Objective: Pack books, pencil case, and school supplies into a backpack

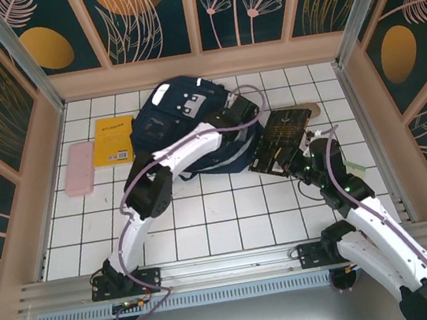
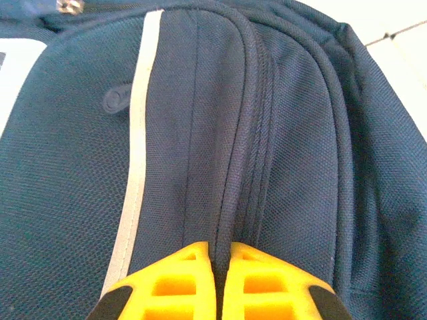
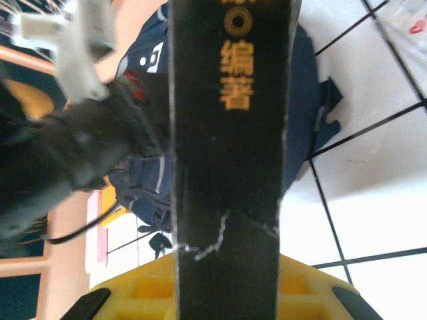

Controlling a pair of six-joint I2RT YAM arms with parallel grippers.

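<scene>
Overhead, the backpack [image 1: 185, 124] lies far centre, apparently unopened, with a yellow book [image 1: 113, 140] and pink case [image 1: 81, 168] unpacked to its left. Left wrist: the left gripper [image 2: 220, 250] pinches a backpack seam. Right wrist: the right gripper [image 3: 227, 267] clamps a black book [image 3: 227, 133], not yet packed.

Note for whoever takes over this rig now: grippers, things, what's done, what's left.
Left gripper: shut, pinching the large navy-blue fabric backpack at a seam.
Right gripper: shut on the thin black book with orange print, beside the backpack.
Bright yellow book and flat pink case: on the tiled table, left of the backpack.
Done: nothing seen packed. Left: pack those three.
</scene>
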